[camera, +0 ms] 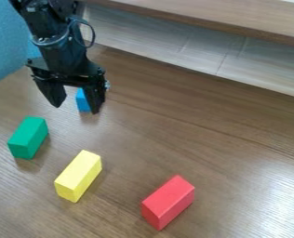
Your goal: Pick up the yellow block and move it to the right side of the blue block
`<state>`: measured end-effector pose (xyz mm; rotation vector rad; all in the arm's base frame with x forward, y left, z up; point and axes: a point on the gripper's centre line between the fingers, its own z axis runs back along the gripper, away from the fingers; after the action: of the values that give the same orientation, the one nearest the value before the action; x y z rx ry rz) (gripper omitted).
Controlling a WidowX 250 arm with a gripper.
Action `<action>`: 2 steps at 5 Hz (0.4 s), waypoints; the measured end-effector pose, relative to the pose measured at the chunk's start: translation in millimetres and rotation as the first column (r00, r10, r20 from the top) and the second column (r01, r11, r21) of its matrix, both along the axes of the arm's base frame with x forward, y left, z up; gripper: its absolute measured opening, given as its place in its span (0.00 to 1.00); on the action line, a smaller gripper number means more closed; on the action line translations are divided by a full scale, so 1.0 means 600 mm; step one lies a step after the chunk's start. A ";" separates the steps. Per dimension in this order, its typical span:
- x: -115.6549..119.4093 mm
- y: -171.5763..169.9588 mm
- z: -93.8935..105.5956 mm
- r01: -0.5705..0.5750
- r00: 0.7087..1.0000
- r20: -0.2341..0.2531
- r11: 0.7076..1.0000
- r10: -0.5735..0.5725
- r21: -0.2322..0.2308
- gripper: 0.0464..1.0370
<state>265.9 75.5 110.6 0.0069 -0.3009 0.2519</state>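
The black gripper (76, 109) hangs over the upper left of the wooden table, its two fingers spread open. A blue block (82, 101) shows between the fingers, close to the right one and partly hidden by the gripper; whether they touch, I cannot tell. Below and to the left lies a green block (28, 137). A yellow block (78, 175) lies at the lower left, and a red block (168, 201) at the bottom, right of the yellow one.
Along the back of the wooden table (174, 135) runs a pale panel (174, 44) with a raised wooden ledge (205, 16) above it. A blue surface (5, 44) stands at the upper left edge.
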 end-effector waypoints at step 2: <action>-0.003 -0.003 -0.011 0.002 1.000 -0.021 1.000 -0.002 -0.021 0.96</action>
<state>264.4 73.8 103.9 -0.0116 -0.2769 0.2530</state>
